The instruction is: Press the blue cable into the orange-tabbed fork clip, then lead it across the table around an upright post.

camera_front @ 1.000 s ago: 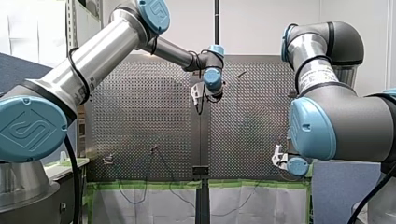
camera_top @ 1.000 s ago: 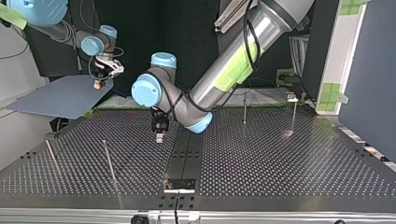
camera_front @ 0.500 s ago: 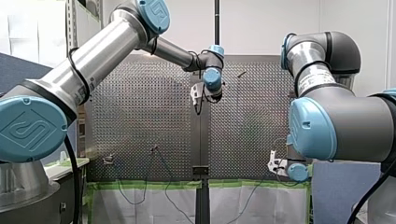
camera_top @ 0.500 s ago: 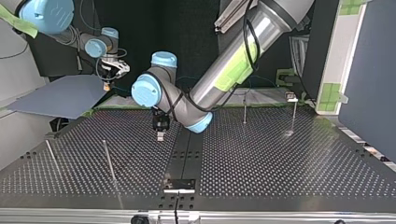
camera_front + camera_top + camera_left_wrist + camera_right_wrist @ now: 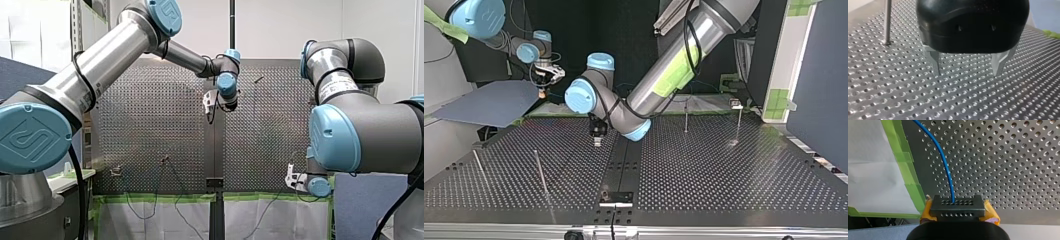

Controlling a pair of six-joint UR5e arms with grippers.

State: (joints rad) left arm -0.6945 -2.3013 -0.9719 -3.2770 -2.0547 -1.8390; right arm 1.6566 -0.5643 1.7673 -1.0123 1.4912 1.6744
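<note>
The blue cable (image 5: 944, 162) runs from between the fingers of my right gripper (image 5: 955, 205), which is shut on it, out over the perforated table's taped edge. This gripper (image 5: 544, 85) hangs off the table's far left corner in the top view, orange-yellow pads showing. My left gripper (image 5: 967, 72) hovers just above the plate with its metal fingers (image 5: 935, 62) wide apart and nothing between them. In the top view it (image 5: 597, 137) is near the table's middle. A small clip (image 5: 736, 103) sits at the far right. I cannot make out an orange tab on it.
Thin upright posts stand on the perforated table (image 5: 724, 170): one (image 5: 685, 117) at the far right, two leaning ones (image 5: 540, 172) at the near left. One of the leaning posts rises beside my left gripper. Green tape (image 5: 910, 172) lines the table edge. A grey-blue board (image 5: 489, 102) lies at the far left.
My right gripper has moved with the cable, rightward in the top view, towards the table's corner. My left gripper has shifted only slightly.
</note>
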